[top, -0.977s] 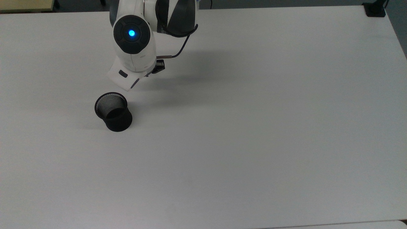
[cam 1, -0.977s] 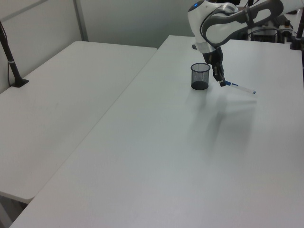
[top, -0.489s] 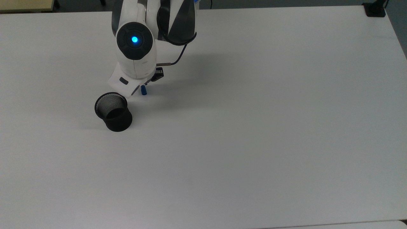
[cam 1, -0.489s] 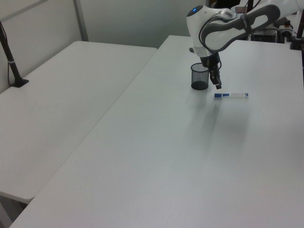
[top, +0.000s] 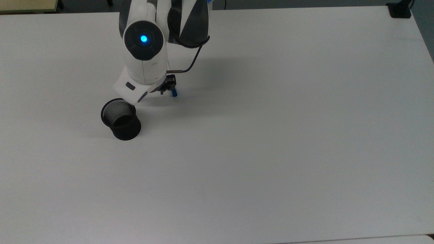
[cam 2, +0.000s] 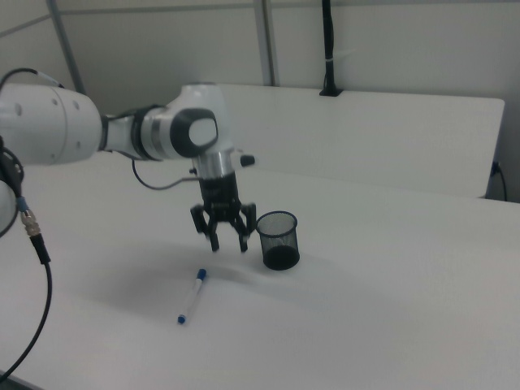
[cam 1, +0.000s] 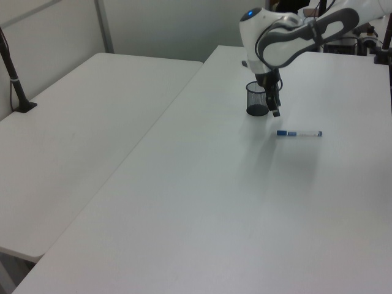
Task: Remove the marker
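The marker point(cam 1: 298, 133), a slim white pen with a blue cap, lies flat on the white table point(top: 271, 135), free of any grip. It lies to the right of the black mesh cup point(cam 1: 257, 100) in the left view. The right view has the marker point(cam 2: 192, 296) lying below and left of the cup point(cam 2: 278, 240). My gripper point(cam 2: 228, 243) hangs open and empty just above the table, beside the cup and over the marker's near end. In the top view the blue cap point(top: 174, 93) pokes out from under the arm, up and right of the cup point(top: 121, 118).
The arm's white body point(top: 144, 51) reaches in from the top view's upper edge, with a black cable looping beside it. A second white table point(cam 1: 79, 135) adjoins on the left view's left. A black post point(cam 2: 327, 49) stands at the far table's back.
The gripper let go of the marker, which dropped to the table and rolled a little, its cap moving to the top view's right. The open gripper drew closer to the cup.
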Robot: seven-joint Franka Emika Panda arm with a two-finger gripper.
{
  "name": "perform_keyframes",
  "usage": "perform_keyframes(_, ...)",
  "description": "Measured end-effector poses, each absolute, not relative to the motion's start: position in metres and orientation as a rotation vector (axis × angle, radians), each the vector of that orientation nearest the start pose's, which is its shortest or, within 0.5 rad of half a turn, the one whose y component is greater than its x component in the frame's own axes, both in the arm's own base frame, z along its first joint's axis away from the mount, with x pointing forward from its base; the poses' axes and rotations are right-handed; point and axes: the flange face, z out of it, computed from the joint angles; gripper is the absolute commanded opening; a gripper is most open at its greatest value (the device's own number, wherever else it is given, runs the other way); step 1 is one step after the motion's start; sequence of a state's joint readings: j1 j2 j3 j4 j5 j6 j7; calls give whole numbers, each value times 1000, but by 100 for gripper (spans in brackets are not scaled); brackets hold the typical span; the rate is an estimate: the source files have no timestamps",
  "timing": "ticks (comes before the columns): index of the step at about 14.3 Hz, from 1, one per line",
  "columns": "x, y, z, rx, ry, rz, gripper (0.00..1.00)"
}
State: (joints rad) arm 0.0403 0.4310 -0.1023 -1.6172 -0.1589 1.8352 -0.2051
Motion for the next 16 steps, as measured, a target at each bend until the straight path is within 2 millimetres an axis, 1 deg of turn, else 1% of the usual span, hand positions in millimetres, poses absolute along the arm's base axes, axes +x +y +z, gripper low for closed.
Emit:
perform_keyframes(2,646,-40,404,-3268,-239,275,100)
perform_keyframes(3,640,-36,442,-3244,-168,189,100)
perform_keyframes(4,633,-34,466,-3222,-127,144,100)
perform_keyframes(6,616,-33,512,-3180,-43,72,100)
perform_keyframes(7,602,-34,544,-3162,26,22,100)
perform_keyframes(8,593,-34,560,-3155,70,8,100)
perform_keyframes(9,584,-33,573,-3150,113,7,100)
perform_keyframes(11,571,-34,592,-3143,170,-10,100)
perform_keyframes(13,568,-34,594,-3142,178,-15,100)
perform_keyframes(16,568,-33,589,-3141,192,2,100)
